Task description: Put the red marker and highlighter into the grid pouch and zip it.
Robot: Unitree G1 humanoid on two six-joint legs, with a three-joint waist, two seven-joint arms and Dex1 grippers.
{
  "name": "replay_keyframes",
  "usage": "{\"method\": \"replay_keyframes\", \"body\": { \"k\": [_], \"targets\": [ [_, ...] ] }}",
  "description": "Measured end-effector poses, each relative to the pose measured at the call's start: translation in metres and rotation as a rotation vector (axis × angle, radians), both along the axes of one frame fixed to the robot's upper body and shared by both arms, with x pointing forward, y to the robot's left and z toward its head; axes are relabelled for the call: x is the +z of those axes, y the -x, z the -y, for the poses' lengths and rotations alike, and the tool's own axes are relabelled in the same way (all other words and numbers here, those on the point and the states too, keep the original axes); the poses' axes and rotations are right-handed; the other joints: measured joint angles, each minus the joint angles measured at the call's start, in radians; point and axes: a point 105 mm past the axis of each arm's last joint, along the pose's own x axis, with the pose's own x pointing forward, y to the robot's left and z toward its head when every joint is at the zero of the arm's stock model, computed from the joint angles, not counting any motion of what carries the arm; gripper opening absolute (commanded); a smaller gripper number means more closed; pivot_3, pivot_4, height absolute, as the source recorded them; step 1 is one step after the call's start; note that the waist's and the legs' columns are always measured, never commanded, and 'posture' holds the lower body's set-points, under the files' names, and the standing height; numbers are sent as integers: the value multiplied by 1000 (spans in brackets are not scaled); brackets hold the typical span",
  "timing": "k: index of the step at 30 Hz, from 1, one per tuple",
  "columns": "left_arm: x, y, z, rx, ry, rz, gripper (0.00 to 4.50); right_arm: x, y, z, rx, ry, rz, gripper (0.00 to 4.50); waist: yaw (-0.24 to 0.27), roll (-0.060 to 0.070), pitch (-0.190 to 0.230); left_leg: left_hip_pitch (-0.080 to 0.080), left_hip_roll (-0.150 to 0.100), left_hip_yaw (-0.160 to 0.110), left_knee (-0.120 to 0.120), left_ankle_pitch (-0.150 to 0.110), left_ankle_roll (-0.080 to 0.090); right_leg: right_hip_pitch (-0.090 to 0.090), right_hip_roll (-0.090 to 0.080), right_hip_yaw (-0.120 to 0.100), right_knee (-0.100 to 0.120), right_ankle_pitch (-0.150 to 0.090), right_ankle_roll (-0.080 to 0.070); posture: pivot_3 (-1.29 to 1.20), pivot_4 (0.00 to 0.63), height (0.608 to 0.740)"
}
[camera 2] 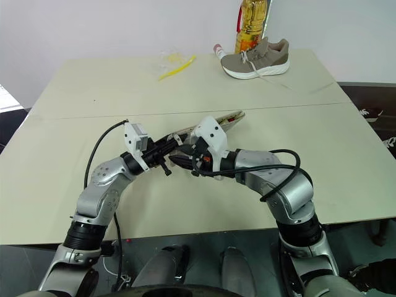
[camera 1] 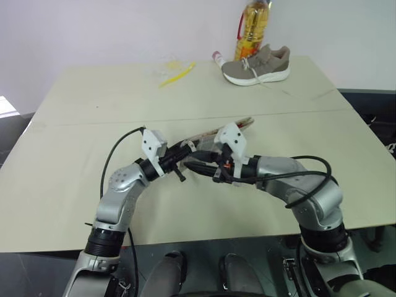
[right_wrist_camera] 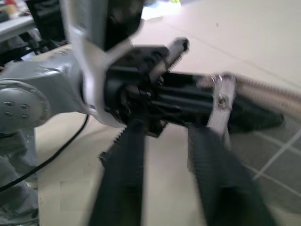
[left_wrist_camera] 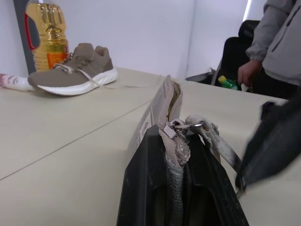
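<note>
Now, the left gripper (left_wrist_camera: 181, 188) is clamping the grid pouch (left_wrist_camera: 160, 110) by its zipper end, while the right gripper (right_wrist_camera: 164, 155), jaws apart, is lining up on the zipper cord (left_wrist_camera: 214, 139) between them, best pinched squarely.

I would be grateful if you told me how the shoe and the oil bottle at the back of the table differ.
The oil bottle stands upright; the shoe rests flat on its sole, toe toward the robot's left. The bottle is clear with golden liquid and a red handle; the shoe is grey-brown fabric with a white sole. Both sit together at the table's far edge.
</note>
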Motion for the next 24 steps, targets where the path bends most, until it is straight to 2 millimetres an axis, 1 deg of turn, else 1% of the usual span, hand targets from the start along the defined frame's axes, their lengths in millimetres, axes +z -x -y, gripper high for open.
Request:
{"method": "replay_keyframes", "body": {
  "k": [5,7,8,9,13,18,21,23,24],
  "targets": [
    [0,-1,0,9,6,-1,0,-3,-7,2,-30,41,19,32,-1,0,0,0,0,0,0,0,0,0,0,0,0,0,0,0,150,740],
    [0,-1,0,12,6,-1,0,2,-6,4,-12,37,55,32,0,0,0,0,0,0,0,0,0,0,0,0,0,0,0,0,150,740],
    [0,-1,-1,14,5,-1,0,6,-4,4,5,27,76,568,0,0,0,0,0,0,0,0,0,0,0,0,0,0,0,0,150,740],
    [0,-1,-1,15,5,-1,0,12,-1,3,25,8,95,914,-1,0,0,0,0,0,0,0,0,0,0,0,0,0,0,0,150,740],
    [0,-1,-2,18,3,-1,0,25,4,9,35,-10,145,2918,0,0,0,0,0,0,0,0,0,0,0,0,0,0,0,0,150,740],
    [0,-2,-2,19,1,0,0,25,-3,19,-28,10,149,2918,0,0,0,0,0,0,0,0,0,0,0,0,0,0,0,0,150,740],
    [-2,-2,-3,18,0,-4,0,15,-11,18,-70,17,108,2918,-2,0,0,0,0,0,0,0,0,0,0,0,0,0,0,0,150,740],
    [-2,-3,-2,18,1,-6,0,6,-13,13,-78,29,72,2918,-2,0,0,0,1,0,0,0,0,0,0,0,0,0,0,0,150,740],
    [-2,-3,-2,18,1,-5,0,3,-13,11,-78,35,62,2688,-1,0,0,0,0,0,0,0,0,0,0,0,0,0,0,0,150,740]
  ]
}}
